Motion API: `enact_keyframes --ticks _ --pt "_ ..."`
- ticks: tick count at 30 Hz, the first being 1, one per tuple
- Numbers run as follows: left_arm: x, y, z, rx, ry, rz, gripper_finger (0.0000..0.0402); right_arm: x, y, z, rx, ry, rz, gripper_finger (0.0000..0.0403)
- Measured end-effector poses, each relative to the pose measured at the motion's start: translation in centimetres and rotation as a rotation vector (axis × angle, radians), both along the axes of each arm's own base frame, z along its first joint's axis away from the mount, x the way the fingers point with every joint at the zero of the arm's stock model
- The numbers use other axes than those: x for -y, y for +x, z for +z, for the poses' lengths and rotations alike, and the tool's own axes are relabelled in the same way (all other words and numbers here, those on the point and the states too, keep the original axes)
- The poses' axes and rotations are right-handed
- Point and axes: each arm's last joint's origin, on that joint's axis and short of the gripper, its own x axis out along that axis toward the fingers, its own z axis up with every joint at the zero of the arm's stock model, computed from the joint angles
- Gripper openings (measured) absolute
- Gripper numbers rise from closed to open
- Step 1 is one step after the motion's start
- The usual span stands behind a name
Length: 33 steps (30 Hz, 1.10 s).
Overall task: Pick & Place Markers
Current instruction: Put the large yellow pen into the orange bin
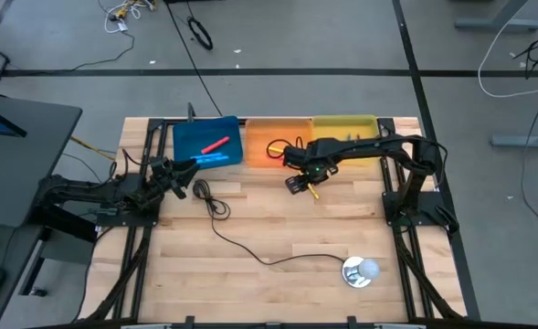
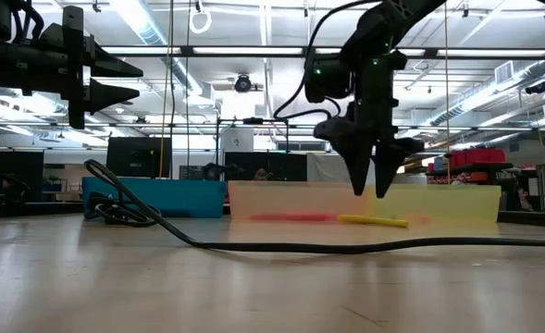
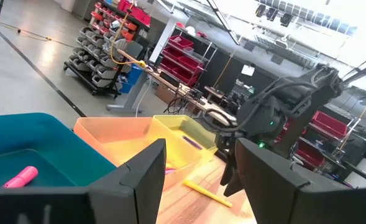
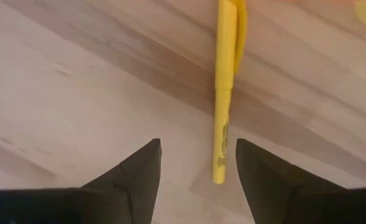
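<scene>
A yellow marker [image 4: 223, 93] lies flat on the wooden table [image 1: 278, 228], just in front of the orange tray [image 1: 273, 135]. My right gripper [image 4: 198, 152] points straight down over it, open, a little above the table. In the right wrist view the marker's near end shows between the fingertips, untouched. A red marker [image 1: 216, 144] and two blue ones [image 1: 212, 158] lie in the blue tray [image 1: 188, 139]. Another red marker [image 2: 291, 217] lies in the orange tray. A purple marker [image 3: 192, 143] lies in the yellow tray [image 1: 346, 126]. My left gripper [image 1: 188, 170] waits open at the table's left, held level.
A thin black cable [image 1: 250, 251] runs from near the left gripper across the table to a round silver-white object [image 1: 360, 271] near the front right. The three trays stand side by side along the far edge. Bare wood lies in the middle and front.
</scene>
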Motion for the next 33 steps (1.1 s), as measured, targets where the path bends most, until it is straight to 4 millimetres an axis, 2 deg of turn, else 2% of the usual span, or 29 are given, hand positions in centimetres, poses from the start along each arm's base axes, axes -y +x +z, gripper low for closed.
enact_keyframes --ticks 12,25,33 --pt "0.0 0.0 0.0 0.0 0.0 0.0 0.02 -0.2 -0.9 -2.6 0.008 -0.004 -0.01 0.0206" --pt "0.0 0.0 0.0 0.0 0.0 0.0 0.02 -0.4 -1.7 -4.3 0.008 -0.006 0.007 0.0204" --pt "0.0 0.0 0.0 0.0 0.0 -0.001 0.02 -0.3 -1.8 -4.5 -0.013 -0.036 0.008 0.0153"
